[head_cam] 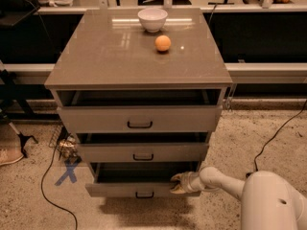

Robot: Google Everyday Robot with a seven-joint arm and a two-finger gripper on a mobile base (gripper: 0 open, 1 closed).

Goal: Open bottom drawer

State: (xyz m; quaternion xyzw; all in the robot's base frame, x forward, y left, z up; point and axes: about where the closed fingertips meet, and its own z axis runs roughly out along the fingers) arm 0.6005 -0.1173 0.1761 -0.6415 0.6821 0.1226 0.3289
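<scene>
Speckled floor (pixel 259 128) is carrying the cabinet (pixel 120 56), whose bottom drawer (pixel 120 189) is sitting partly out. The claw (pixel 178 183) is touching the drawer's right front edge, its jaws opening. More pulling is probably remaining.

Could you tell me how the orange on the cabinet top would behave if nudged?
The orange looks round, so it would probably roll on the smooth cabinet top, which shows no raised lip. The white bowl behind might stop it. The gripper is below, at the bottom drawer, right side.
</scene>
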